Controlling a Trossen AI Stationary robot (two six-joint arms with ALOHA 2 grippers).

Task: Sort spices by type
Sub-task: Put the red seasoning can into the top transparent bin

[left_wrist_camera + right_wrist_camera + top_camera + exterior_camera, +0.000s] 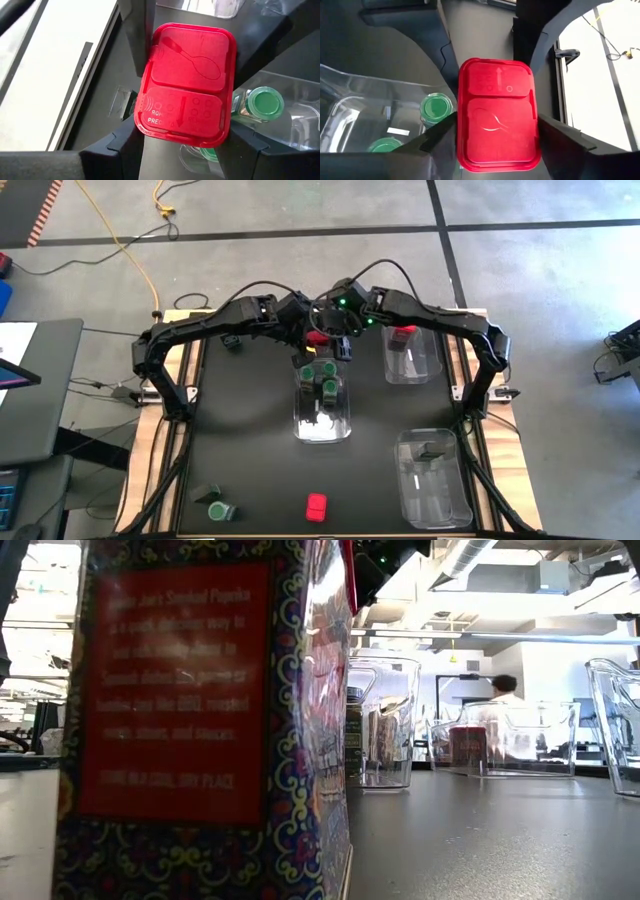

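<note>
Between both hands, raised above the worktop (250, 470), sits one red spice box (187, 82). The left hand (187, 145) grips it, fingers pressed to opposite sides of its red lid, spoon outline facing the wrist camera. The right hand (497, 135) brackets the same box from the other side; its fingers (437, 132) lie along the box's edges, but I cannot tell whether they press it or stand slightly off it.

Just beneath the hands is a clear bin (322, 405) holding round green-topped jars (322, 375); two green lids (436, 107) show right below the box.

Beyond the right hand, a second clear bin (412, 355) holds another red box (403, 334). Farther out on that side stands a third bin (432, 478) with a dark container (432, 448) inside.

Farthest from the hands, at the opposite worktop edge, lie a red box (316, 507), a green-topped jar (218, 511) and a dark container (206, 494)
</note>
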